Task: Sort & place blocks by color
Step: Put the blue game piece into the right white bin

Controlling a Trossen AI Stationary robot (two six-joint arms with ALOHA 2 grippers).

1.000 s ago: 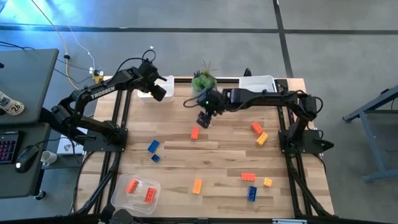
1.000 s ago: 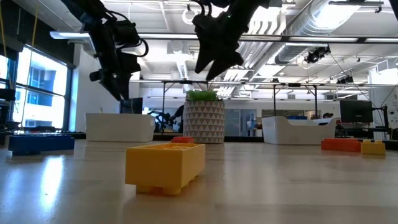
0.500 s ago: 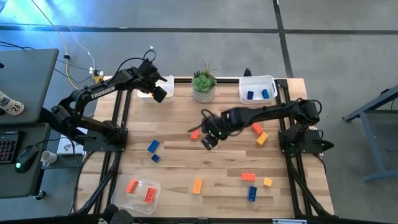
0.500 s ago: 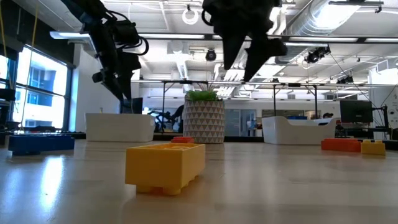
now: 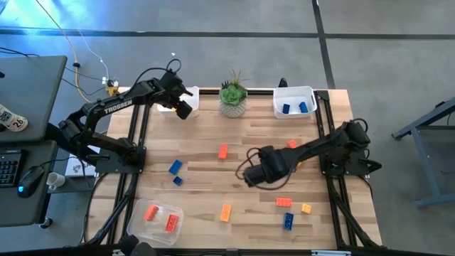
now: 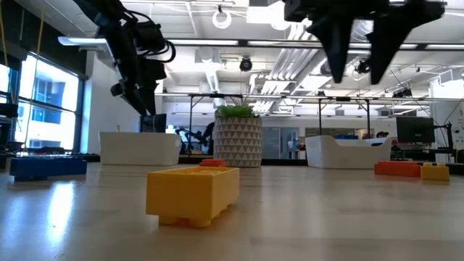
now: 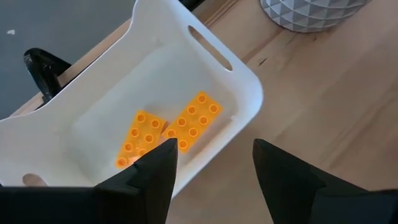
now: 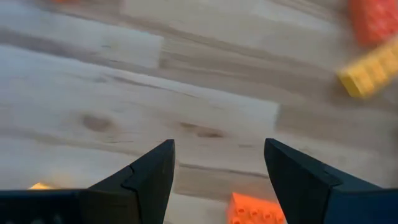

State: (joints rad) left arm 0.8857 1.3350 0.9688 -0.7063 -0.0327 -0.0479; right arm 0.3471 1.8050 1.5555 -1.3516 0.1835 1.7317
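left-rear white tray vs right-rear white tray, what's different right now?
Contents: the left-rear tray holds two yellow-orange blocks; the right-rear tray holds two blue blocks.
Arm: the left gripper hovers open over the left-rear tray; the right gripper, also open, is over mid-table, away from the right-rear tray.
Shared: both are white and flank the potted plant at the rear edge.

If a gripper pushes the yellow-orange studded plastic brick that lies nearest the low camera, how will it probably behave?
The yellow-orange studded plastic brick looks rigid and boxy, so it should keep its shape. It lies flat on the smooth wooden table, so it will probably slide rather than roll or tip. It seems small and hollow, so likely light; an off-centre push might spin it.
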